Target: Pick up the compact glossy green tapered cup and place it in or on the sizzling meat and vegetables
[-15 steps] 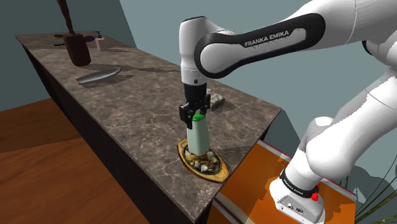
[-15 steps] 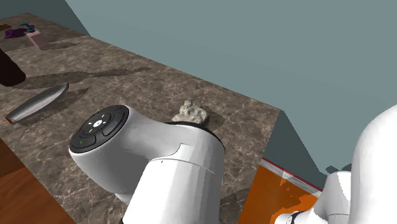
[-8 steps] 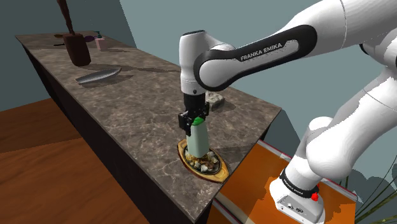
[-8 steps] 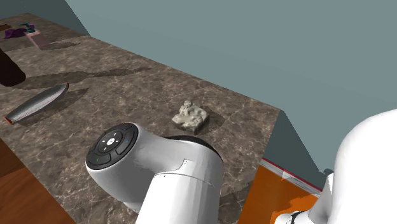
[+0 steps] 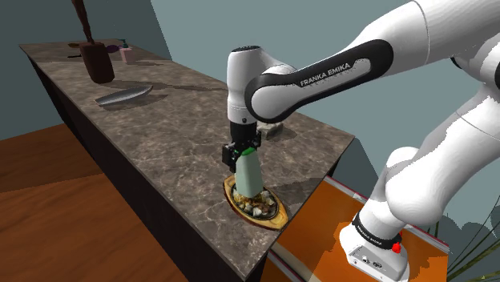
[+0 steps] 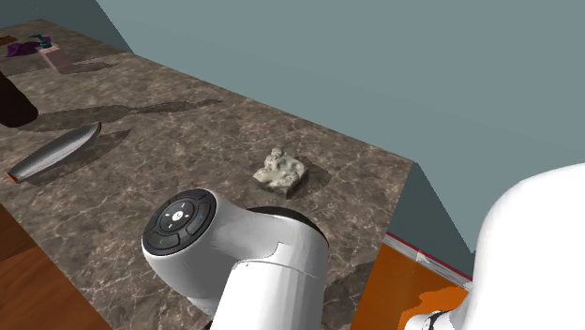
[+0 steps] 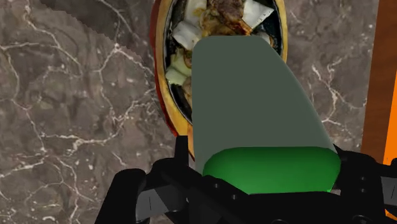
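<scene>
On the counter (image 5: 160,136): the sizzling platter (image 5: 276,219) of meat and vegetables lies near the close end, and I am right over it.
Cup: the green tapered cup (image 5: 249,172) stands up straight over the middle of the platter. Its sides are dull grey-green and its top end is bright green.
My jaws: open around the cup's bright green top end, one on each side. The wrist view shows the cup loose between them.
Cup's bottom: it looks to be on the food or just over it. I cannot tell which.
Why I held it so: gripping the narrow top kept my jaws out of the food. The wide end points down, so it can land flat.
Why I am here: the platter is where the cup must go.
What changed: a second ago the cup hung higher over the food. Half a second ago it was lower. Now it is about as low as that, and my arm has bent down.
What stayed: the platter, the grey rocky lump (image 6: 281,172) just behind it, and the grey blade (image 5: 124,96) far down the counter.
Next, I think: move away only when the cup rests. The food is bumpy, so the cup could tip.
</scene>
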`<move>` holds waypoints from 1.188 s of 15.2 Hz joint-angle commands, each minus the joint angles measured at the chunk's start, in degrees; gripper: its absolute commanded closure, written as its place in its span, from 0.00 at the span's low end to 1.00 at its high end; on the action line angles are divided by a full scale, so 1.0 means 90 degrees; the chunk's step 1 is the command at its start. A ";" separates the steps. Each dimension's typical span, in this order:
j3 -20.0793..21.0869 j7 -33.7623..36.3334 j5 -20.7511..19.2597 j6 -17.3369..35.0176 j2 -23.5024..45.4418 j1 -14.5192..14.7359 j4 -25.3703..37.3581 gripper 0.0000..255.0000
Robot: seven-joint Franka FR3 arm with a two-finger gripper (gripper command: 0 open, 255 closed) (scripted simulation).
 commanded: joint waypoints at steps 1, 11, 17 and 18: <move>0.0032 -0.0005 0.0033 -0.0014 0.0189 0.0027 -0.0193 1.00; 0.0085 0.0074 0.0050 0.0158 0.0246 0.0075 -0.0303 0.00; -0.0052 -0.0018 0.0018 -0.0857 -0.0032 0.0012 0.0431 0.00; -0.0052 -0.0018 0.0018 -0.0857 -0.0033 0.0012 0.0430 0.00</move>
